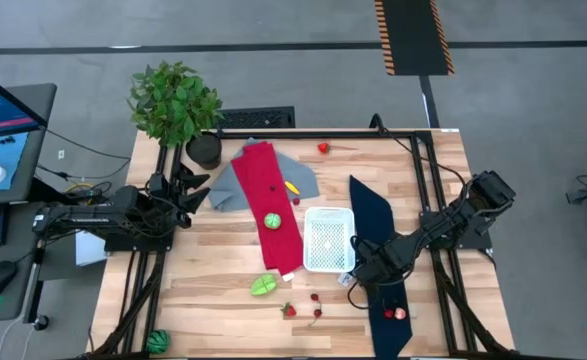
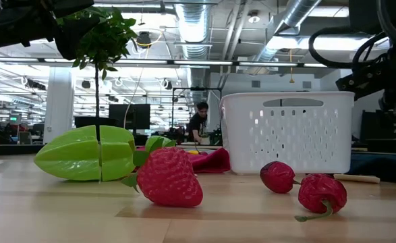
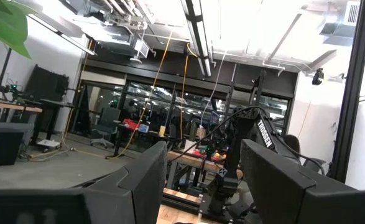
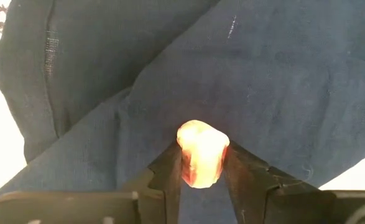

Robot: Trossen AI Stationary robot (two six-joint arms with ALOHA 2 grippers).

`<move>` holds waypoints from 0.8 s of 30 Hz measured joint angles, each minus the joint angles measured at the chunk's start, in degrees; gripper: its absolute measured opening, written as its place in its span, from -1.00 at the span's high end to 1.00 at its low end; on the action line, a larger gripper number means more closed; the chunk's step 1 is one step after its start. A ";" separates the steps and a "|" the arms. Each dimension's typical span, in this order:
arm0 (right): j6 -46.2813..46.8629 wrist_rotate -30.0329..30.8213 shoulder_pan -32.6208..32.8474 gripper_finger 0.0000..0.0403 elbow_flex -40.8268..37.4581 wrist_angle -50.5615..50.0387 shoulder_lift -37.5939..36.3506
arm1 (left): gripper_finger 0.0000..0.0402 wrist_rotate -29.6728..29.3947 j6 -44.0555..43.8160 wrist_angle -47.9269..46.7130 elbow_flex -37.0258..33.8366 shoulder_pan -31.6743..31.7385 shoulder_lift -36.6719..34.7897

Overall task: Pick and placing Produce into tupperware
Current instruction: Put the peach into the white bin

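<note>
Produce piece [image 4: 201, 154], between right pincer [image 4: 202, 177] fingers

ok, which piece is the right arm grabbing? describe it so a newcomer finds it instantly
Start at the white tupperware mid-table, then move to the long navy cloth beside it, on the right arm's side. The right gripper has its jaws on either side of a small pale pink-and-yellow produce piece over that cloth. A red berry lies beside it on the cloth; the other pieces nearby lie on bare wood.

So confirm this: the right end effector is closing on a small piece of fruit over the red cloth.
Not quite. The right end effector does have a small pale fruit piece between its fingers, but the cloth under it is the navy cloth, not the red one. The right wrist view shows it.
</note>
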 joint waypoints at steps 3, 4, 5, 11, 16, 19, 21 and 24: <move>-0.72 -0.05 -0.64 0.36 0.00 -1.44 -0.11 | 0.02 0.00 0.00 0.01 0.00 0.00 0.00; -0.91 -0.04 -0.82 0.36 0.03 -1.64 -0.11 | 0.02 -0.02 0.00 0.02 0.00 0.01 0.00; -1.17 -0.04 -1.08 0.37 0.24 -2.36 -0.11 | 0.02 -0.02 0.00 0.01 0.00 0.02 0.01; -4.15 0.19 -1.86 0.38 3.63 -6.31 -0.15 | 0.02 -0.02 0.00 0.02 0.00 0.02 0.02; -6.34 2.96 -2.61 0.37 7.81 -8.93 -0.15 | 0.02 -0.02 -0.02 0.02 0.00 0.00 0.02; -7.45 4.99 -3.26 0.37 10.33 -11.22 -0.17 | 0.02 -0.02 0.00 0.02 0.00 0.00 0.02; -8.11 6.42 -3.76 0.37 12.00 -12.75 -0.17 | 0.02 -0.02 0.00 0.02 0.00 0.02 0.02; -8.43 8.54 -4.82 0.37 13.80 -16.24 -0.17 | 0.02 -0.02 -0.02 0.02 0.00 0.01 0.00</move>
